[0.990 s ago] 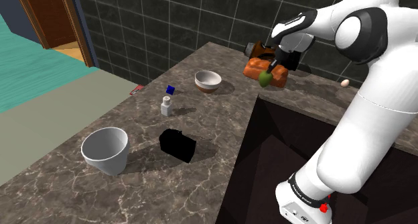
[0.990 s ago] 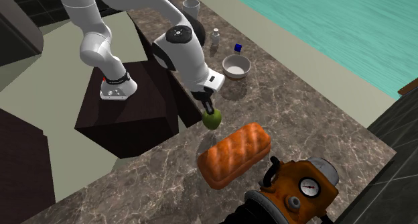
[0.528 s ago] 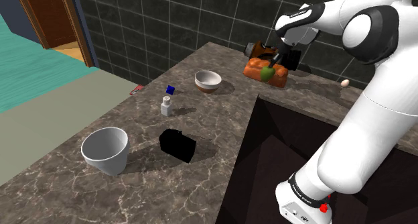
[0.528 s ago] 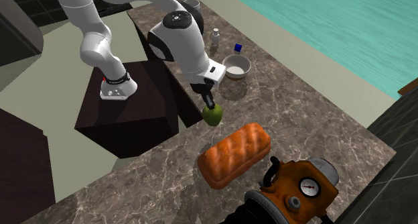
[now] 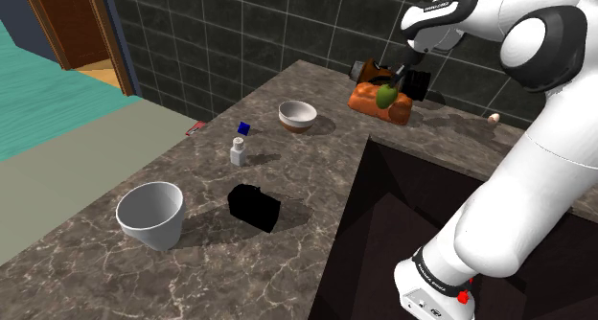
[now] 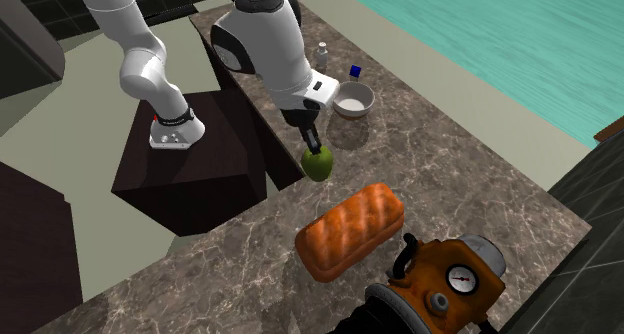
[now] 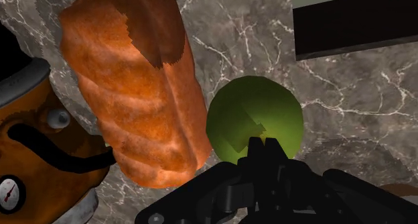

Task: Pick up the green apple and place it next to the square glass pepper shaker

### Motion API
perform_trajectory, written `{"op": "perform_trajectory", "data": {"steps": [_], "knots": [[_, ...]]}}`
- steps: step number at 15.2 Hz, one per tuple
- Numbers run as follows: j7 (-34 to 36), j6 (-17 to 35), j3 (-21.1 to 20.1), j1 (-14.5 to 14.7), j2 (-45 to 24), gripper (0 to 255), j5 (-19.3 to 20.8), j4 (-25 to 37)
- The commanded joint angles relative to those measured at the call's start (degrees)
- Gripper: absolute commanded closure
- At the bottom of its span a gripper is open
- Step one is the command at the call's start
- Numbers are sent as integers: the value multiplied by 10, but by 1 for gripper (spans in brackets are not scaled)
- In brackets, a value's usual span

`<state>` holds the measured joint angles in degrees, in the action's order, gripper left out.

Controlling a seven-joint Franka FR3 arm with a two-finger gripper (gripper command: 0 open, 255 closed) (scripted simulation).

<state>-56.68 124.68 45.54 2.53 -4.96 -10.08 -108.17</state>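
Apple, green, sat pinched in the black gripper, fingers drawn nearly together on its top, so gripper was clamped on the fruit. From the side, gripper pointed down w/ the apple hanging right under it, apparently off the marble counter, tho I couldn't judge the gap. Just beside and below the gripper lay an orange-brown bread loaf, not touching the apple as far as I could see. Past the loaf, further from the gripper, stood an orange appliance w/ a round gauge. Other way along the counter, nearest thing to the gripper was a small white bowl, then a blue cube, then the pepper shaker, drawn whitish w/ a grey cap, well apart from gripper & apple. Further off again were a black box and a big white bowl. A small egg-like thing lay on the counter on the gripper's other side, near the white arm.
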Motion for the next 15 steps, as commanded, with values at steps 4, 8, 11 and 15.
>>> {"op": "perform_trajectory", "data": {"steps": [4,8,11,15], "knots": [[10,-36,1,1,9,255,12,30],[15,-66,2,2,13,255,17,57],[18,-88,2,1,15,255,20,79],[21,-116,3,1,14,255,21,107]]}}
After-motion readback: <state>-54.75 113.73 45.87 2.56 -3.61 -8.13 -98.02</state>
